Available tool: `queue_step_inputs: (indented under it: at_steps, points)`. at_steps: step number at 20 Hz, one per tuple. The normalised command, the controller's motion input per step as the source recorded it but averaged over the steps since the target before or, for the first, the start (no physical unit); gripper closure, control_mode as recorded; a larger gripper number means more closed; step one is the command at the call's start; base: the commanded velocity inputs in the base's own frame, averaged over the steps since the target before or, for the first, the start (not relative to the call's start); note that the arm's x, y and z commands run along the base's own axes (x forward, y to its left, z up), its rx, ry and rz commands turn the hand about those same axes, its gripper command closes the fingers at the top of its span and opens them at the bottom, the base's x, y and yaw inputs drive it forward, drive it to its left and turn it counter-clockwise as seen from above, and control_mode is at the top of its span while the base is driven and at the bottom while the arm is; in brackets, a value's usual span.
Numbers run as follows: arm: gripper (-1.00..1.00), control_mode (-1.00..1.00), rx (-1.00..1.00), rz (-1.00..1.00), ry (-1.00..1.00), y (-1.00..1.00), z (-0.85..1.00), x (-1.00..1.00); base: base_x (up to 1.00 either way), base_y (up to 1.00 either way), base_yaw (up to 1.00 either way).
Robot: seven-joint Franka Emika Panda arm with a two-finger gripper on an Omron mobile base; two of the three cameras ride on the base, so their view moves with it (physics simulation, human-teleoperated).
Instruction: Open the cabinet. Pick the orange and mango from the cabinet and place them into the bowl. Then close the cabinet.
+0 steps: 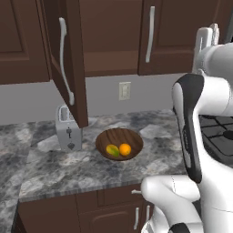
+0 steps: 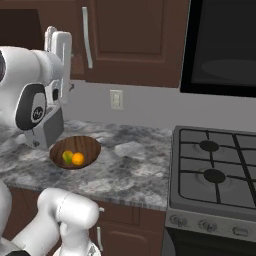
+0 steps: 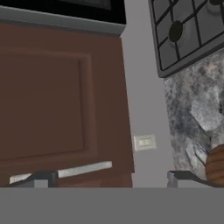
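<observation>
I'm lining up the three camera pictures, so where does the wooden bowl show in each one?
Left base view: the bowl sits on the counter at centre, right of the toaster, holding the mango and orange.
Right base view: bowl at left of centre, below the arm.
Hand view: just its edge at the right border.
Shared landmark: the wall outlet.
</observation>
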Motion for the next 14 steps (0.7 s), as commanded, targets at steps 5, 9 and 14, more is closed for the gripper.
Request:
queue_step_inputs:
  at_steps: [5,9,14]
  points:
    - [-1.00,-1.00,0.00,0.00,0.00,0.30,0.00,-0.46,0.00,0.00,0.00]
    - [-1.00,-1.00,0.00,0.00,0.00,0.28,0.00,-0.45,0.00,0.00,0.00]
    - [-1.00,-1.00,0.00,0.00,0.00,0.29,0.00,-0.47,0.00,0.00,0.00]
